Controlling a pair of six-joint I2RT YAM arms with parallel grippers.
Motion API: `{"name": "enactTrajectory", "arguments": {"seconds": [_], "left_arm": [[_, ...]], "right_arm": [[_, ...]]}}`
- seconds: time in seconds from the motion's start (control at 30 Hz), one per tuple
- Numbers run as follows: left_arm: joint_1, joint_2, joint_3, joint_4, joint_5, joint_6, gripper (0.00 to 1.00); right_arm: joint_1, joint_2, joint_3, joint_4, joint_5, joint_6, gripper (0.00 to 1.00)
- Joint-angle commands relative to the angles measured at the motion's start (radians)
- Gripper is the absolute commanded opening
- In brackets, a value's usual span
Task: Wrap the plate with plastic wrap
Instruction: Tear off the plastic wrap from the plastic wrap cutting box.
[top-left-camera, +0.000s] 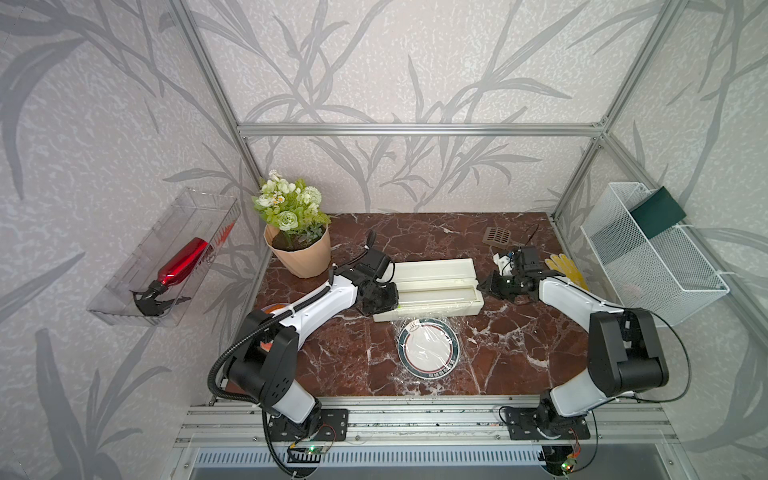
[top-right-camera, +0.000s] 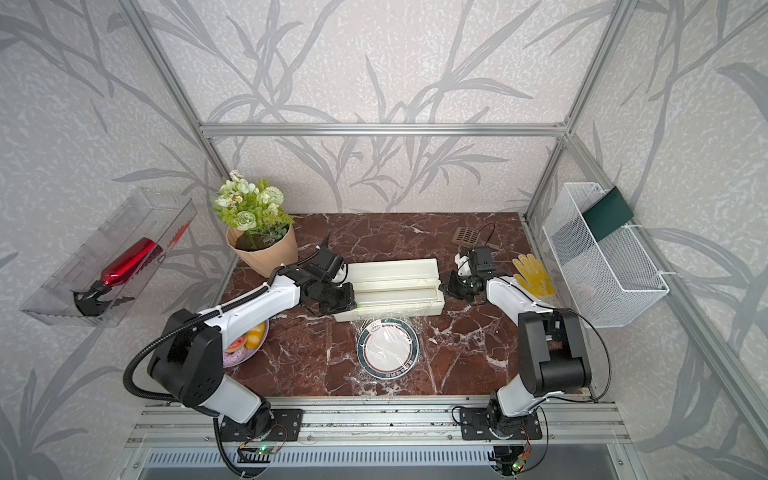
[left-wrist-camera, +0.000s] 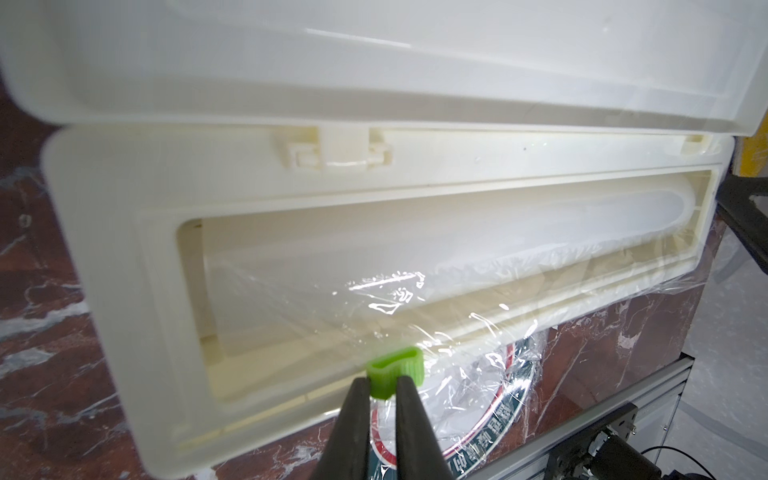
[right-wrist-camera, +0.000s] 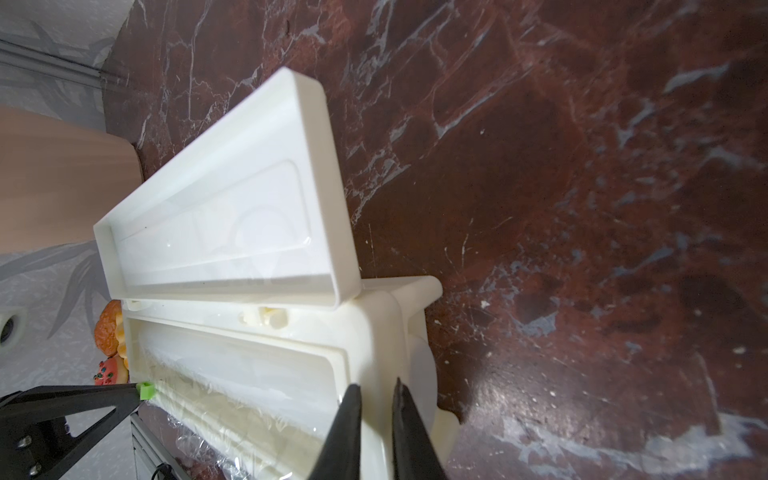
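Note:
The plate (top-left-camera: 429, 348) (top-right-camera: 388, 348), white with a dark green rim, lies at the table's front middle. Crinkly plastic wrap (left-wrist-camera: 415, 299) runs from the open cream dispenser box (top-left-camera: 436, 286) (top-right-camera: 395, 286) down over the plate (left-wrist-camera: 490, 432). My left gripper (top-left-camera: 397, 307) (top-right-camera: 356, 306) (left-wrist-camera: 382, 380) is shut on the box's small green tab (left-wrist-camera: 397, 368) at the left end of its front edge. At the box's right end my right gripper (top-left-camera: 482, 286) (top-right-camera: 444, 286) (right-wrist-camera: 376, 384) pinches the end wall (right-wrist-camera: 374, 324). The lid (right-wrist-camera: 232, 216) stands open behind.
A flower pot (top-left-camera: 301, 253) stands at the back left. A purple plate of pastries (top-right-camera: 245, 340) sits under the left arm. A yellow glove (top-left-camera: 561, 266) and a brown slotted piece (top-left-camera: 496, 236) lie at the back right. A white mesh basket (top-left-camera: 648, 257) hangs on the right wall.

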Motion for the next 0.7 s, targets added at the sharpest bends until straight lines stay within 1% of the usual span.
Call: {"name": "enactTrajectory", "arguments": {"seconds": [0.0,0.33,0.67], "left_arm": [[-0.006,0.023,0.002,-0.006,-0.011,0.007,0.14],[-0.009,0.039,0.011,-0.002,-0.016,0.009,0.13],[-0.055,0.083,0.062,0.003,-0.007,-0.005,0.11]], "right_arm": [[0.018,0.028,-0.029,-0.067,-0.012,0.000,0.16],[0.021,0.028,-0.028,-0.067,-0.014,-0.001,0.16],[0.027,0.025,-0.036,-0.066,-0.012,0.003,0.16]]}}
